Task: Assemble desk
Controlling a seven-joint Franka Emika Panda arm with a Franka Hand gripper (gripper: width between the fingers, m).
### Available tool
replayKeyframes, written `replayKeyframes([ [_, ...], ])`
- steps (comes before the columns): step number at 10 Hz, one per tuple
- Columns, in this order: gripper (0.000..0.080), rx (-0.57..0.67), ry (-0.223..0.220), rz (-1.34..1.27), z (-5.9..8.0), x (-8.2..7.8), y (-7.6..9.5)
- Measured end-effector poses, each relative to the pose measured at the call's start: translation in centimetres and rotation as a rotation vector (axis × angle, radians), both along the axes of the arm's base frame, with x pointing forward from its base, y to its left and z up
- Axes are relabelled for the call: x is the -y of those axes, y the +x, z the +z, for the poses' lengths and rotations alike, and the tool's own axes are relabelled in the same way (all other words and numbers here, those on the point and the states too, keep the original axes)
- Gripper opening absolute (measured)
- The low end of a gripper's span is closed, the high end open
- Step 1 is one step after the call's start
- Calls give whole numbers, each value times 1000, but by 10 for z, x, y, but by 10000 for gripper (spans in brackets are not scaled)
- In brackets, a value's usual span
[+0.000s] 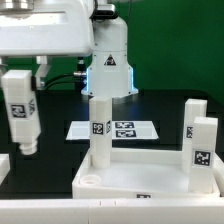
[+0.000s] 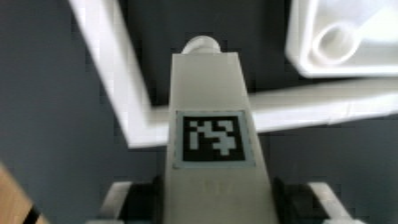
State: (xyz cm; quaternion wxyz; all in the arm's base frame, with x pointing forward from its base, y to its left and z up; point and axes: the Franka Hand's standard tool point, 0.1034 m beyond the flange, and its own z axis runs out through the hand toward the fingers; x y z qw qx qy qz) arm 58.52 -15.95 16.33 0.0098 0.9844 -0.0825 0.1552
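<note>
The white tabletop lies at the front of the exterior view, rim up, with an open corner socket. Three white tagged legs stand upright on it: one near the left corner and two on the exterior view's right. My gripper is shut on a fourth leg and holds it upright in the air, left of the tabletop and apart from it. In the wrist view this leg runs between my fingers, its tag facing the camera. The tabletop corner with its socket lies beyond the leg.
The marker board lies on the black table behind the tabletop. The robot base stands at the back. A white L-shaped rail lies on the table below the held leg. A white edge shows at the exterior view's far left.
</note>
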Motion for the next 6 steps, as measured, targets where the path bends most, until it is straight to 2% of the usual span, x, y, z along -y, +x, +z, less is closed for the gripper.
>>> replayKeyframes([
  [1, 284, -6, 6, -5, -3, -5, -2],
  [5, 284, 19, 94, -111, 7, -88, 26],
  [6, 284, 14, 96, -110, 6, -90, 27],
])
